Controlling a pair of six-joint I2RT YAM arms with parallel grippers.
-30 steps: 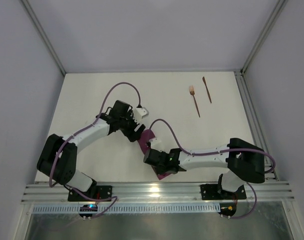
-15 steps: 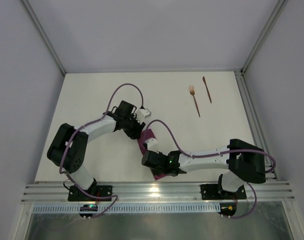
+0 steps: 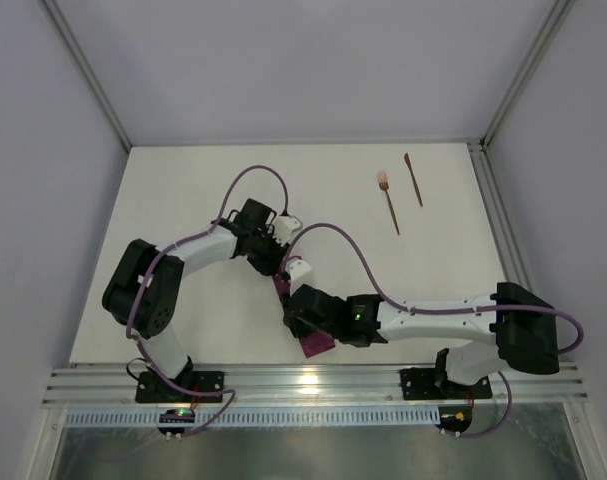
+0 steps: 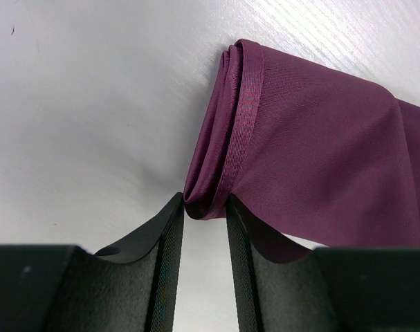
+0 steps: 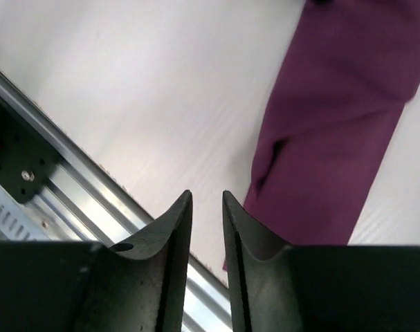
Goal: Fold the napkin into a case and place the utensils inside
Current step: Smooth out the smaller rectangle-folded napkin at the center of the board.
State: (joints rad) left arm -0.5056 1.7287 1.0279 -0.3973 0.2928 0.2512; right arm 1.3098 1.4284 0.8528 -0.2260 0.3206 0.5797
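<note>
The magenta napkin (image 3: 315,345) lies folded into a narrow strip near the table's front edge, mostly hidden under both wrists in the top view. In the left wrist view its rolled far corner (image 4: 216,187) sits between the tips of my left gripper (image 4: 204,200), which is still partly open; the left gripper (image 3: 281,265) is at the strip's far end. My right gripper (image 5: 206,195) stands open over bare table, the napkin (image 5: 334,117) just to its right. The copper fork (image 3: 388,200) and knife (image 3: 413,180) lie side by side at the back right, far from both grippers.
The aluminium rail (image 3: 313,380) runs along the table's front edge, close beside the napkin's near end and under the right gripper's fingertips (image 5: 178,228). Grey walls enclose the white table (image 3: 183,200) on three sides.
The left gripper has partly closed around the napkin's far corner. The right gripper has opened and let go of the cloth, and the right arm has stretched out further left.
</note>
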